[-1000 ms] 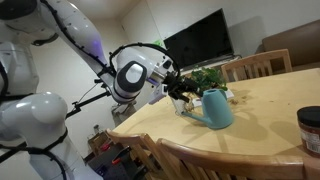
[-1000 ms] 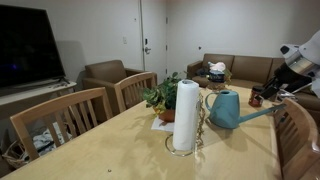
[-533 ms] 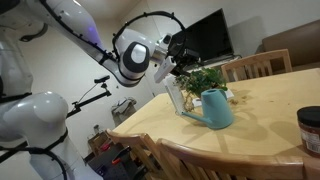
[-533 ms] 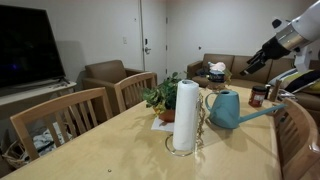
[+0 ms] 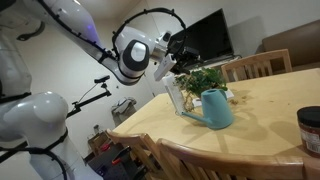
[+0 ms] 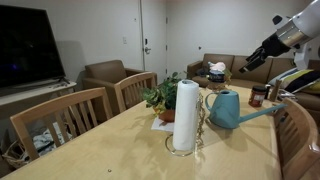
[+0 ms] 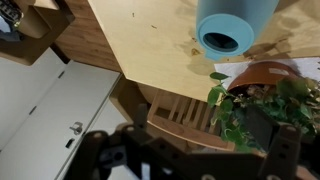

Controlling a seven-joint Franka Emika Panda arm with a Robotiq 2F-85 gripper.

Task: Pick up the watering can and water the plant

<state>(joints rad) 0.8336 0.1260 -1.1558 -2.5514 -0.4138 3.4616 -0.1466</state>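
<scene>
Worktop, wooden: gripper is held above its edge, fingers spread wide, nothing gripped. Watering can is stood upright below, just beside potted plant. Risk, prob.: can could be tipped, or leaves snagged, if descent is off the handle. Body axis vertical; spout is pointed away from plant, so re-aiming looks needed.

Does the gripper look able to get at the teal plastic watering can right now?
Probably yes: the open gripper hangs above and to one side of the teal plastic watering can, whose top shows unobstructed in the wrist view. The leafy green potted plant stands close by.
</scene>
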